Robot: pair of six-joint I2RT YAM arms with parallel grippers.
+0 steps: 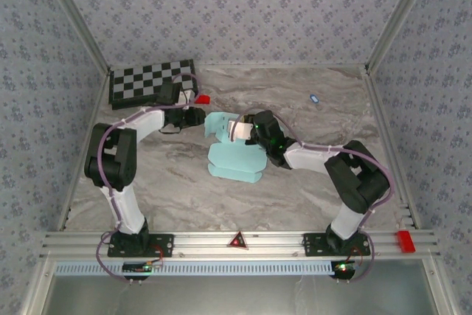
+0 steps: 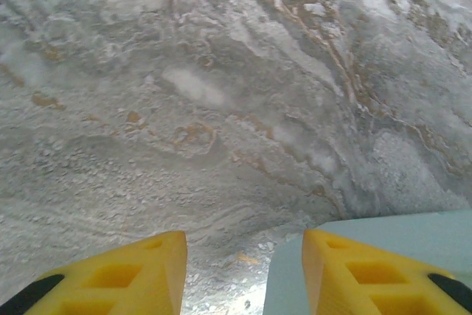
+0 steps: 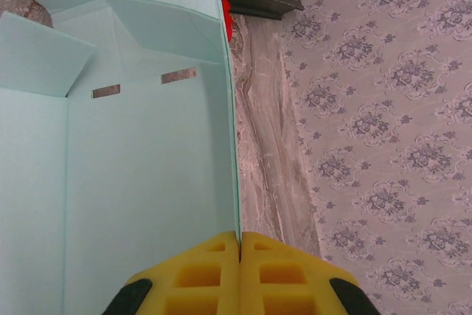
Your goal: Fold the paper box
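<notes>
The paper box point(image 1: 234, 154) is pale light-blue card, partly folded, lying mid-table with flaps raised at its far end. My right gripper point(image 1: 245, 129) is shut on the thin upper edge of one upright wall; in the right wrist view its yellow fingertips point(image 3: 240, 237) pinch that edge, with the box's inside point(image 3: 147, 182) and two slots to the left. My left gripper point(image 1: 198, 117) hovers at the box's far left corner. Its yellow fingers point(image 2: 243, 245) stand open over the marble, and a corner of the box point(image 2: 420, 230) lies under the right finger point(image 2: 354, 271).
A black-and-white checkerboard point(image 1: 151, 82) lies at the back left, with a small red block point(image 1: 202, 98) beside it. A tiny blue item point(image 1: 314, 98) sits at the back right. Patterned walls close the table on three sides, and a metal rail point(image 1: 295, 241) runs along the near edge.
</notes>
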